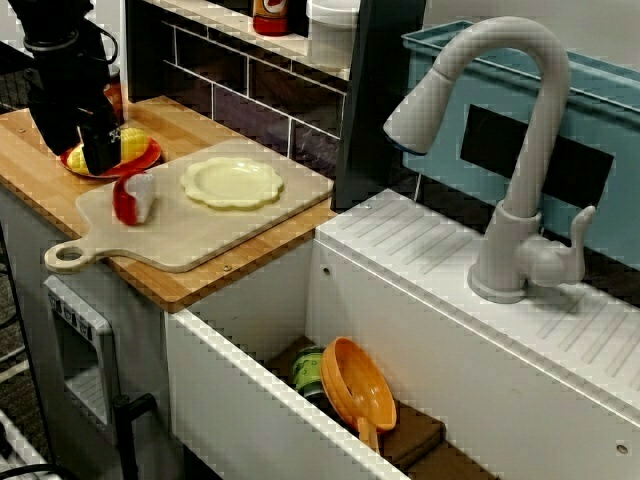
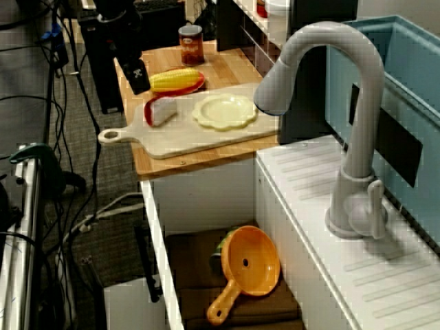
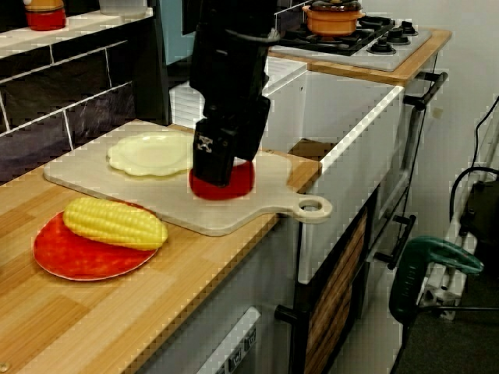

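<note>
At the counter end, gripper: positioned at the red plate, pointing down, beside one end of the corn cob. The fingers are parted. They are seen with a gap between them.
Corn cob: laid lengthwise on the red plate, just beside the gripper. Contact between the two cannot be made out.
Red plate: set on the wooden counter, just beside the cutting board.
Red-and-white piece: laid on the cutting board toward its handle end, near the gripper. In the view from the counter end it is partly hidden behind the gripper.
Pale yellow plate: set on the middle of the cutting board, apart from the red-and-white piece.
Board handle: projected past the counter's edge, as seen from the counter end.
Can: stood upright on the counter, behind the red plate as seen from above the faucet.
Sink: an orange strainer is laid inside, with a green can just beside it.
Faucet: mounted on the white ridged surface beside the sink, with its spout arched over toward the counter.
</note>
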